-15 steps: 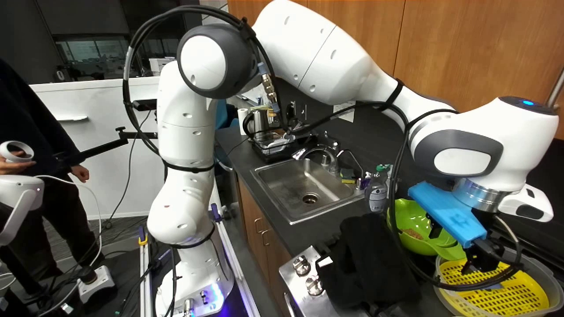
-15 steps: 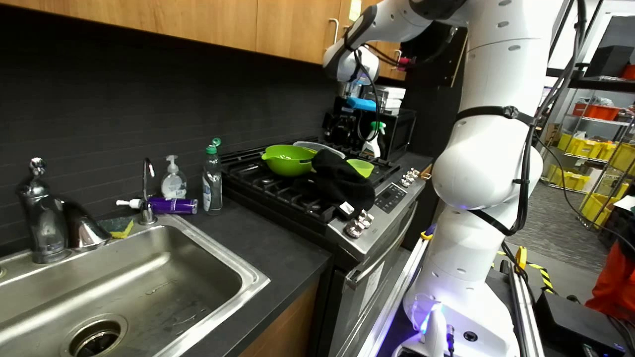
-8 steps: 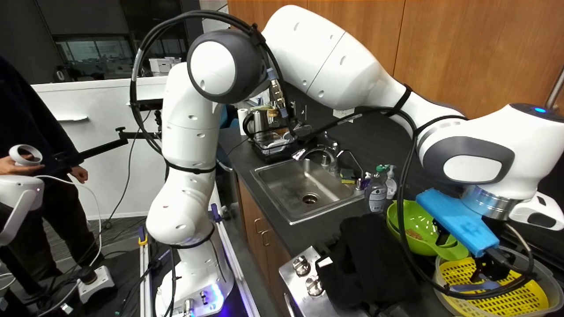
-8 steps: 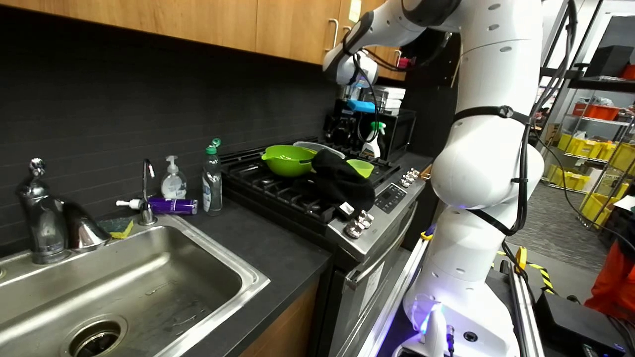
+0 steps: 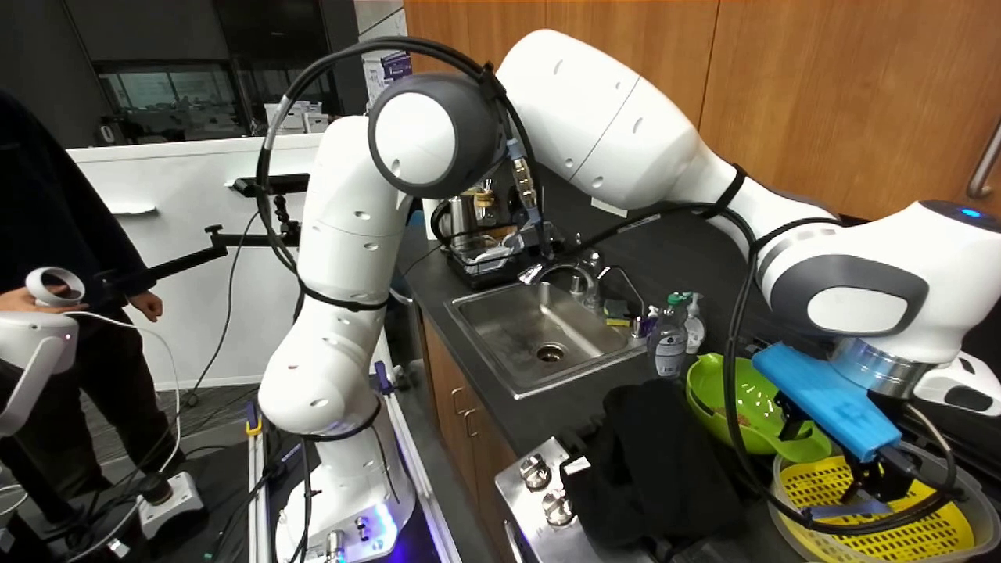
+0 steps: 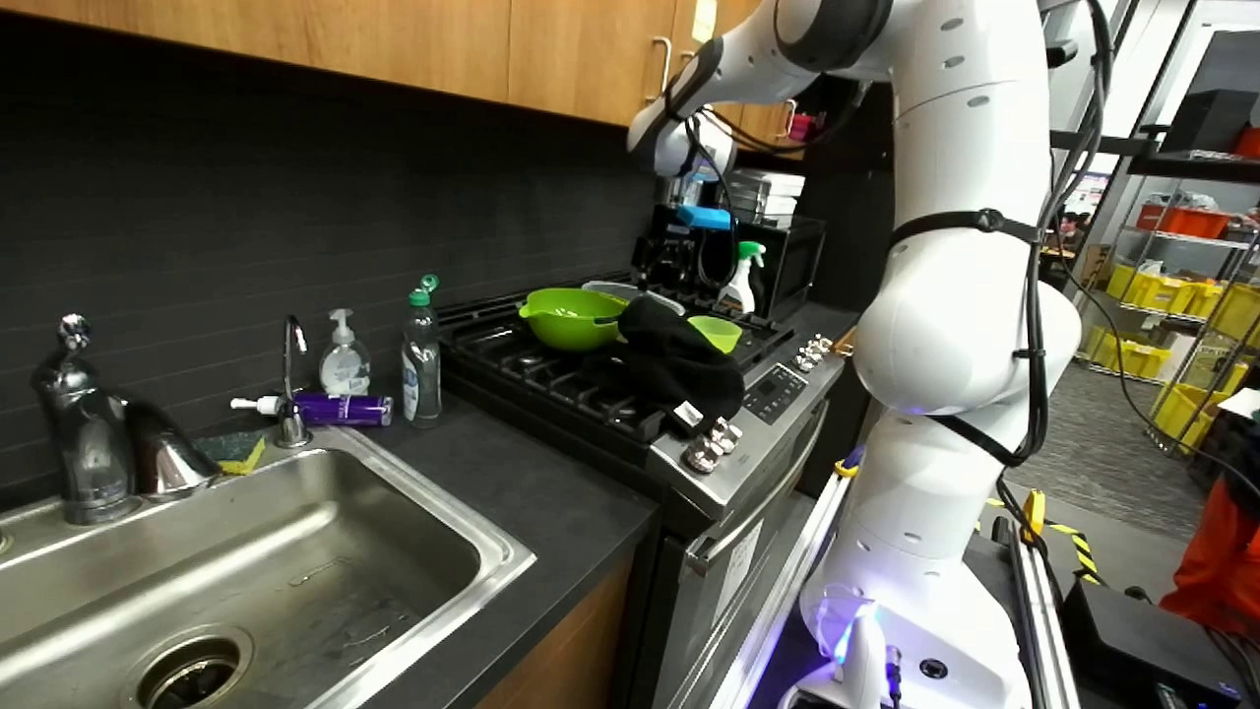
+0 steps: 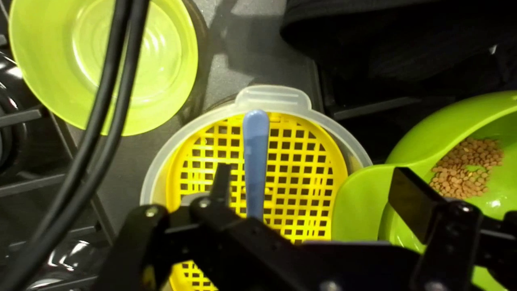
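blue handle (image 7: 256, 157) beneath the wide-spread gripper (image 7: 315, 184)

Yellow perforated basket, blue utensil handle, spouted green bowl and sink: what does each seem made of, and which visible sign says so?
Yellow perforated basket: probably smooth moulded plastic; even colour, regular holes.
Blue utensil handle: perhaps plastic or silicone; smooth with soft sheen, one uniform colour.
Spouted green bowl: likely glossy plastic; bright highlights inside.
Sink: apparently satin stainless steel; grey metallic sheen.

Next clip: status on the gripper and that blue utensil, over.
Gripper open, holding nothing. Blue utensil across yellow basket, ungripped. Green bowl tight alongside, possibly in the gripper's way.
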`<state>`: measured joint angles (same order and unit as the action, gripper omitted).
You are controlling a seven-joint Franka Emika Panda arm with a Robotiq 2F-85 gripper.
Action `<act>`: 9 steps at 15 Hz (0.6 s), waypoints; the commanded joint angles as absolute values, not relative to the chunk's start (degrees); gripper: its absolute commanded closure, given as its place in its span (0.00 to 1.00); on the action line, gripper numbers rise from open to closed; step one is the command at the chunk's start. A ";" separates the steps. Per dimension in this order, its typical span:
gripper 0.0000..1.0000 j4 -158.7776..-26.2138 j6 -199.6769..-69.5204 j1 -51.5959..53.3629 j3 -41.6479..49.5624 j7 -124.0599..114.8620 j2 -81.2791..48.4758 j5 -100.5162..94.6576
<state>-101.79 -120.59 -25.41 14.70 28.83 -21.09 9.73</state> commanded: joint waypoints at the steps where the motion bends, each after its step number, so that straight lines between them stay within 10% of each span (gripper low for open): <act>1: 0.00 -95.93 -117.51 -27.30 13.56 29.71 -24.96 10.14; 9: 0.00 -99.05 -119.68 -26.83 13.41 28.55 -23.46 9.38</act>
